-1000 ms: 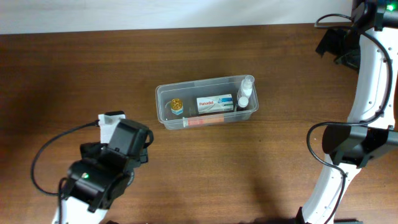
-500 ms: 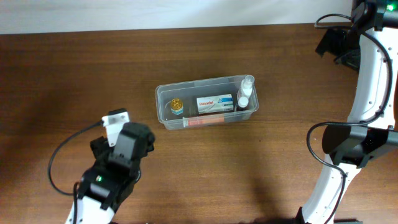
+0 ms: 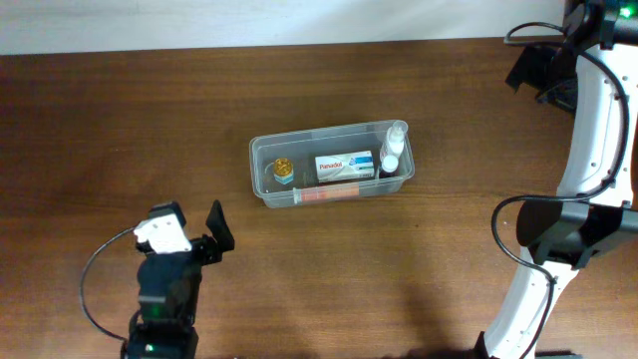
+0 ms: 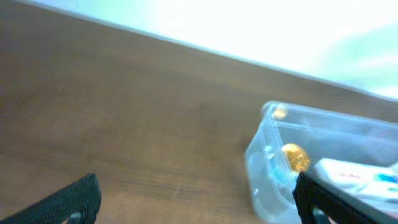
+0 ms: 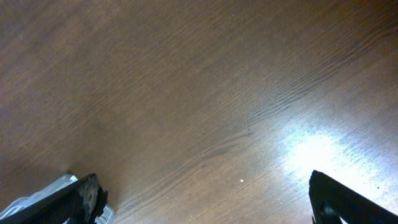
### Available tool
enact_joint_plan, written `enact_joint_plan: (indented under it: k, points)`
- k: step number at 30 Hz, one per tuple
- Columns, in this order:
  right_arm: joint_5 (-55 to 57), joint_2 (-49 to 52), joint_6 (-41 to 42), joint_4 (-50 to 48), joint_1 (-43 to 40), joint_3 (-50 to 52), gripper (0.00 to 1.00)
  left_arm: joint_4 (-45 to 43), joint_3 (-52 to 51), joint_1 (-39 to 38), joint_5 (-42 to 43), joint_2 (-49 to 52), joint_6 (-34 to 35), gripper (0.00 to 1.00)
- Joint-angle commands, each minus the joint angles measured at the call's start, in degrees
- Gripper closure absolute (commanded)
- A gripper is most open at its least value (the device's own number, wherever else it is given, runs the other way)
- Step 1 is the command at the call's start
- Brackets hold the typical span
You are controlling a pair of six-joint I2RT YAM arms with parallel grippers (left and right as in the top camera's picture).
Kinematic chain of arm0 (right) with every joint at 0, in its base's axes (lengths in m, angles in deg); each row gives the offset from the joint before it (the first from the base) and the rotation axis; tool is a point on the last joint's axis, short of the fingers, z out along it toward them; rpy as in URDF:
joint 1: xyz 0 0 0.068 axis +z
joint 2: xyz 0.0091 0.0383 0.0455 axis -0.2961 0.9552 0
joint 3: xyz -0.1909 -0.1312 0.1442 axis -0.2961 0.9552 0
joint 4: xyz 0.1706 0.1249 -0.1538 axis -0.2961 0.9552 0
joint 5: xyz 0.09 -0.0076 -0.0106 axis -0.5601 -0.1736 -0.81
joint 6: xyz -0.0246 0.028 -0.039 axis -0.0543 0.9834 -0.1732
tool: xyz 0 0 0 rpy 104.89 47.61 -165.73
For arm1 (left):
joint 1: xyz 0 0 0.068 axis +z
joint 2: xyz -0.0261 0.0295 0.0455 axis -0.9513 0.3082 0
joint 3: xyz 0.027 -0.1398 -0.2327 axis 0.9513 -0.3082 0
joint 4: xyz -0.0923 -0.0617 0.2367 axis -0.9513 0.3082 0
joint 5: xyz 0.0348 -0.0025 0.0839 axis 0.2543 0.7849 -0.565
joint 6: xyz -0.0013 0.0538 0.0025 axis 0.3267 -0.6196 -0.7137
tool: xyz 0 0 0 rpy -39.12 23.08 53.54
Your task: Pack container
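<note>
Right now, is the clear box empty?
Not empty: the container holds a white carton, a gold-lidded jar and a white bottle.

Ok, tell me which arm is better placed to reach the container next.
Left. Its open tool faces the container, visible in its wrist view; the right tool, parked far off, sees mostly table and just a corner of the container.

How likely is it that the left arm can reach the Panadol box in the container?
Probably yes. The left gripper is open and empty over the table, with nothing between it and the container. It looks lidless, and the Panadol box lies flat in its middle, exposed from above.
</note>
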Motion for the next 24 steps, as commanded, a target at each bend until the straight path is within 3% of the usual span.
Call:
enact_joint_plan:
  k: [1,8,24]
  points:
    - [0.7,-0.9,-0.2,0.0,-0.1,-0.7,0.02,-6.0,-6.1,1.1,7.8,-5.6,-2.7,0.01]
    - [0.7,-1.0,-0.2,0.0,-0.1,-0.7,0.02,-8.7,-11.1,1.1,7.8,-14.7,-4.2,0.01]
    - [0.7,-1.0,-0.2,0.0,-0.1,-0.7,0.02,-8.5,-11.4,1.1,7.8,-25.1,-8.1,0.01]
